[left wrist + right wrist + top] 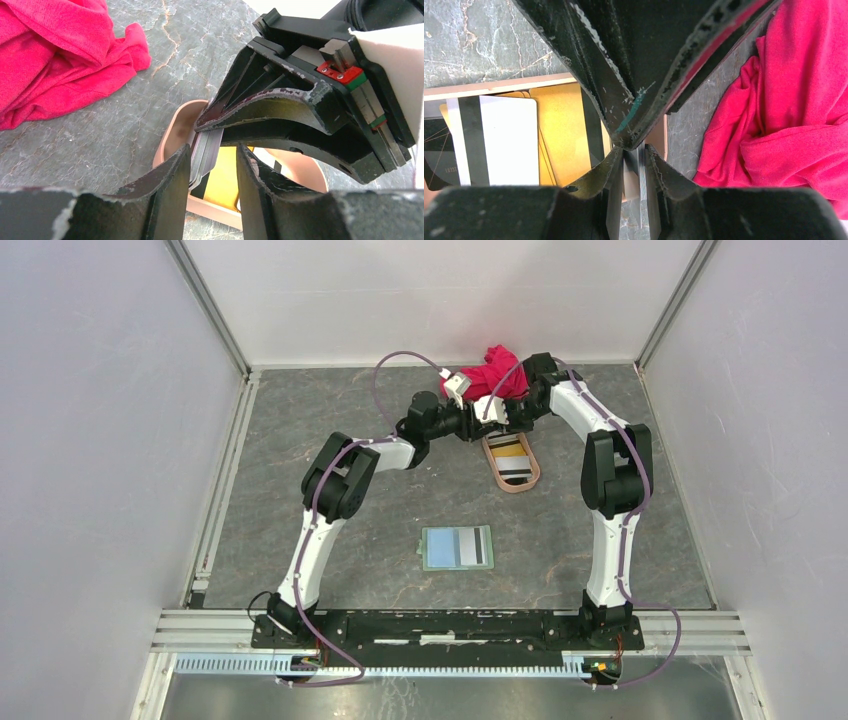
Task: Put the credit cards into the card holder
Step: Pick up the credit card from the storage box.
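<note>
The sage-green card holder (457,547) lies open and flat on the table, pale blue inside, well in front of both grippers. My right gripper (497,412) (631,150) is shut on a stack of grey-edged credit cards (205,152) (642,170), held on edge over the far end of the pinkish-tan tray (528,480). My left gripper (478,420) (212,147) is open, its fingers either side of that stack, which lies against one finger. An orange-yellow card (225,180) (561,130) and a white card with a black stripe (506,140) lie in the tray.
A crumpled red cloth (490,370) (60,55) (789,110) lies just behind the tray at the back of the grey stone-patterned table. A dark card (434,150) lies at the tray's near end. White walls close in the table on three sides.
</note>
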Tool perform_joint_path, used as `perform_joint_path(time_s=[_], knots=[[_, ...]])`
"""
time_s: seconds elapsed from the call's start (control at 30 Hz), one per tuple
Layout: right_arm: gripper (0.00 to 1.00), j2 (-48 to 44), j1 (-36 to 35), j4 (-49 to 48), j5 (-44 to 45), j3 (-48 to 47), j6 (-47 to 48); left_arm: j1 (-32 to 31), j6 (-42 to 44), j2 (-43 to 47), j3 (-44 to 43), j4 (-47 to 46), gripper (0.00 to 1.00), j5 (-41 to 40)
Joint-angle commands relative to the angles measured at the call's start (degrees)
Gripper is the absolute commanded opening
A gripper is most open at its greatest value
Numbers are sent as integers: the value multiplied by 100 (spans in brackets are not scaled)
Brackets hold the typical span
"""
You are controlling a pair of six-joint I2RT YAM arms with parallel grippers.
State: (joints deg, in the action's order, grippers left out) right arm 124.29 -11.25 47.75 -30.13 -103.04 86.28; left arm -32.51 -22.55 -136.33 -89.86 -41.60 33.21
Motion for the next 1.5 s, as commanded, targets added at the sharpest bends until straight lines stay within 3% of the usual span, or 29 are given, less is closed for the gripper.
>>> perform_joint_path(time_s=[0.0, 0.67, 0.83, 0.93, 1.03, 1.1, 1.23, 1.3, 1.47], knots=[[26, 167, -16, 428, -57, -145, 636, -116, 330, -103, -328, -22, 45, 185], [26, 290, -11, 573, -34, -393, 643, -132, 341, -204, -588, 464, 44, 133], [26, 308, -12, 581, -1, -367, 663, -137, 360, -246, -667, 566, 26, 159], [26, 311, -12, 585, -9, -365, 653, -141, 368, -291, -752, 614, 8, 265], [26, 293, -10, 588, -8, -361, 631, -151, 417, -281, -778, 689, 2, 283], [33, 267, -14, 593, -39, -369, 578, -155, 477, -234, -715, 606, 2, 275], [66, 122, 5, 588, -191, -376, 402, -153, 582, -102, -490, 349, 2, 350], [78, 8, 61, 578, -278, -362, 352, -147, 593, -79, -444, 269, 2, 408], [92, -411, 193, 573, -479, -214, 311, -150, 600, -5, -302, 33, 2, 473]])
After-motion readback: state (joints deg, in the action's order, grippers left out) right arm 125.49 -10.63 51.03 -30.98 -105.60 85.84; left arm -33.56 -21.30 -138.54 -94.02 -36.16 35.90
